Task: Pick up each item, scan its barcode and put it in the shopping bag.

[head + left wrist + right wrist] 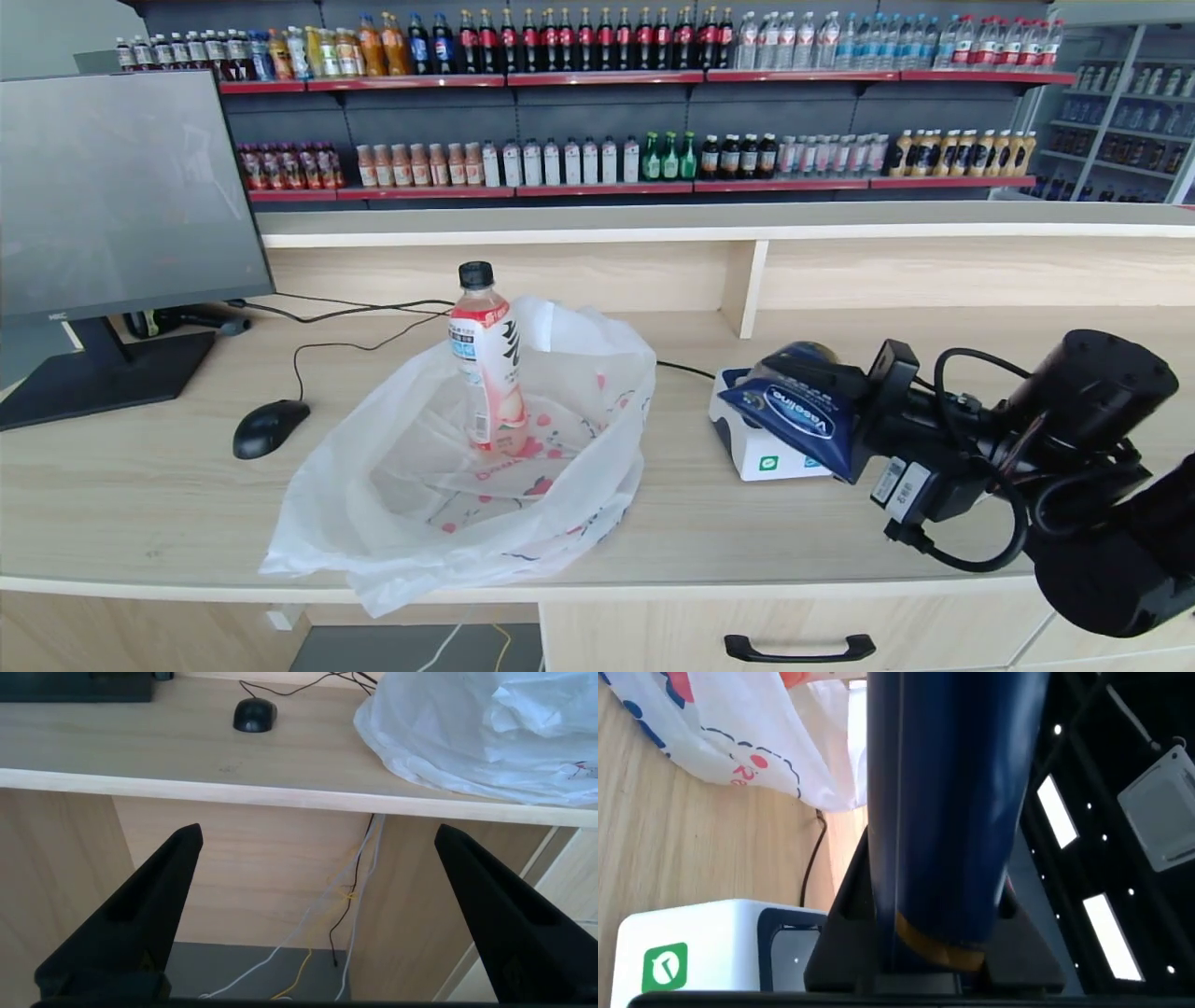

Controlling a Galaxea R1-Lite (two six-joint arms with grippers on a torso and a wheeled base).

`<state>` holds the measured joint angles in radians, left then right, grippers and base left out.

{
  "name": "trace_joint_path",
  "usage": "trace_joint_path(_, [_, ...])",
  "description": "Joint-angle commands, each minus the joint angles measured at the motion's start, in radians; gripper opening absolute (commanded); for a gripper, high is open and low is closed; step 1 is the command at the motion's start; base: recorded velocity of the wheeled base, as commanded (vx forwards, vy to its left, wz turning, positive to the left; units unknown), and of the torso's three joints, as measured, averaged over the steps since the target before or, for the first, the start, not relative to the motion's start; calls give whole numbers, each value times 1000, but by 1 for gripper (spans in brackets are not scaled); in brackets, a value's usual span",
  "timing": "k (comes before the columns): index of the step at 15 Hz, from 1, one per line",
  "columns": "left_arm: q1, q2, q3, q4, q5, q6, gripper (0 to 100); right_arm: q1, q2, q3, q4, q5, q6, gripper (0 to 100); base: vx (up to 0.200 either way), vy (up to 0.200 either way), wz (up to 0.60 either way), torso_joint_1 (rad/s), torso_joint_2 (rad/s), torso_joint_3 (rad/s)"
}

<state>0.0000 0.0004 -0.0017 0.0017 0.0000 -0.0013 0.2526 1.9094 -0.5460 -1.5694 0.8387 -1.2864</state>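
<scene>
Head view: right gripper [854, 415] clamps blue bottle [794, 406] just above white scanner [761, 457], beside shopping bag [579, 373] holding a drink bottle [485, 364]. Left wrist view: left gripper [318, 835] spread wide, empty, below counter [140, 756] edge.

Right arm [1102, 439] black; looped black cables [971, 567], white labels [901, 485]. Left claw [318, 835] black wedges.

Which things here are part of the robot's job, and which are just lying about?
Part of the job: blue tube in the right hand, white scanner box, shopping bag, pink drink bottle standing in it.
Just lying about: mouse, monitor, shelves of drinks.
</scene>
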Motion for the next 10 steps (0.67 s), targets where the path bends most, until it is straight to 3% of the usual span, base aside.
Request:
trace_joint_path(1, [0, 0, 0, 0, 0, 0, 100, 2, 39, -6, -1, 5, -18, 0, 0, 0, 0, 0, 0, 0])
trace_joint_path(10, [0, 0, 0, 0, 0, 0, 100, 2, 92, -49, -1, 26, -77, 0, 0, 0, 0, 0, 0, 0])
